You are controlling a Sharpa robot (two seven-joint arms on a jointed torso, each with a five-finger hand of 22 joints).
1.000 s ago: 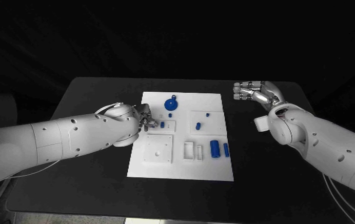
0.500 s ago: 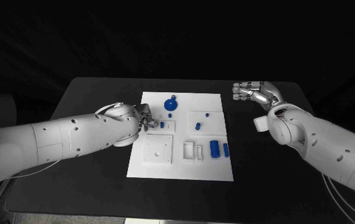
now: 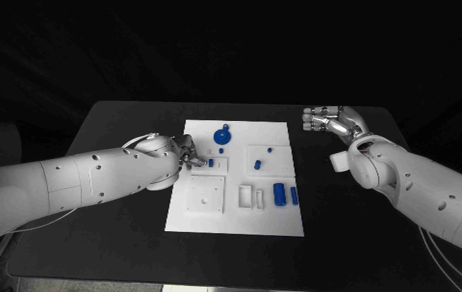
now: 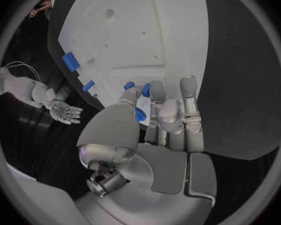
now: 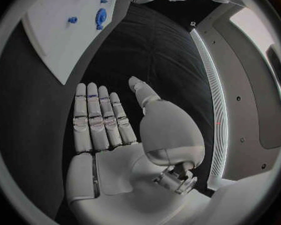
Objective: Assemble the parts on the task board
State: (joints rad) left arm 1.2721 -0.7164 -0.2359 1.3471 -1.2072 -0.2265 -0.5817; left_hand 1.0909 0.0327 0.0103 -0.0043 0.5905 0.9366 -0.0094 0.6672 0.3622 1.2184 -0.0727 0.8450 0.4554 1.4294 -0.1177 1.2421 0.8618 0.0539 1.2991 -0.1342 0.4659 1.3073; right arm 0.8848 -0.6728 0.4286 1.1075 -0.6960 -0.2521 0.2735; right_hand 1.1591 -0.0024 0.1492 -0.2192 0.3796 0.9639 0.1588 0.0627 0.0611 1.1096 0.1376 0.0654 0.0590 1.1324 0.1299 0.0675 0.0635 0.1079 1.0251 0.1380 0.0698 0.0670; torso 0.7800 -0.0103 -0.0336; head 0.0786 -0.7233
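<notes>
The white task board (image 3: 236, 175) lies flat in the middle of the black bench (image 3: 115, 125). The left hand (image 3: 189, 158) is at the left edge of the board, over a small raised white block, and its fingertips (image 4: 135, 92) come together around a small blue part (image 3: 211, 163) there; in the left wrist view the thumb and a finger touch this blue piece on both sides, so the hand seems to pinch it. The right hand (image 3: 330, 119) is over the bare bench, just beside the right upper corner of the board; it holds nothing, and its fingers (image 5: 98, 117) are straight and side by side with the thumb spread away. On the board there are more blue parts: a round piece with a small tab (image 3: 222, 135) near the far edge, a small peg (image 3: 258, 165) in the middle, and two longer cylinders (image 3: 280, 194) lying near the right edge, just beside white slots.
</notes>
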